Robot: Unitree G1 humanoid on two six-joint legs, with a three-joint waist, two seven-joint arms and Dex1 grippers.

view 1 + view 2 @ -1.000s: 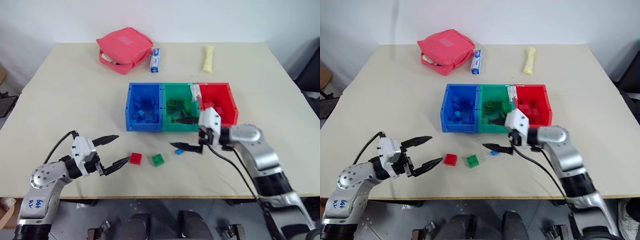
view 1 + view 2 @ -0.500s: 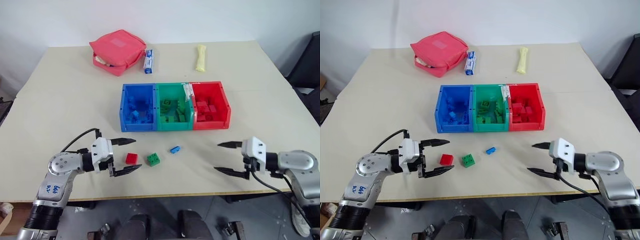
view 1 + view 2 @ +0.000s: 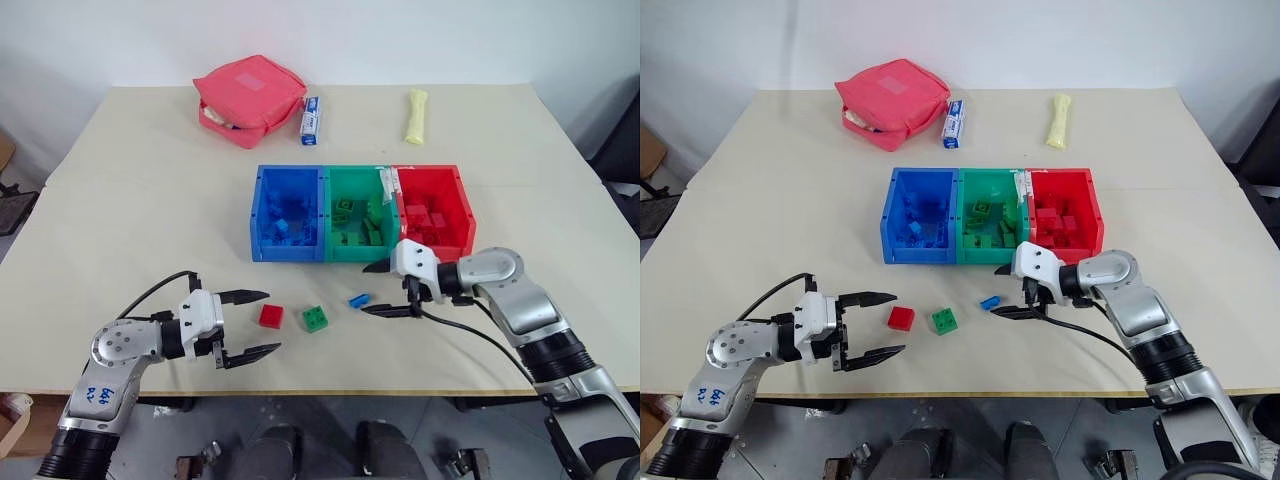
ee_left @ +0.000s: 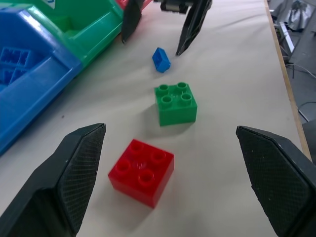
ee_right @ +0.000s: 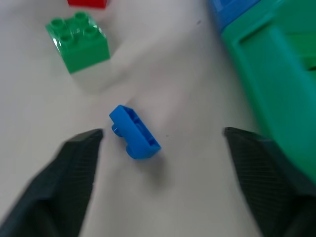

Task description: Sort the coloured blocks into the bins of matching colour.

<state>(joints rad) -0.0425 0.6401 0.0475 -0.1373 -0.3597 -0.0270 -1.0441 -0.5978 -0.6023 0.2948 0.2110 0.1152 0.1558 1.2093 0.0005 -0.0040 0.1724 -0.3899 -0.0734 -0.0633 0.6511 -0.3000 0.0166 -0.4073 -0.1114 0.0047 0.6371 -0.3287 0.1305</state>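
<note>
My right hand [image 3: 378, 288] has swung back in from the table's right side since half a second ago and now sits just right of the blue block [image 3: 358, 299], fingers apart, nothing held. The block lies on the table [image 3: 150, 200] between the fingertips in the right wrist view, touching neither. My left hand [image 3: 255, 322] hangs wide open just left of the red block [image 3: 270, 316]; the green block [image 3: 316, 319] is beside that. All three lie in front of the bins [image 3: 360, 256], blue, green and red, which already hold blocks.
</note>
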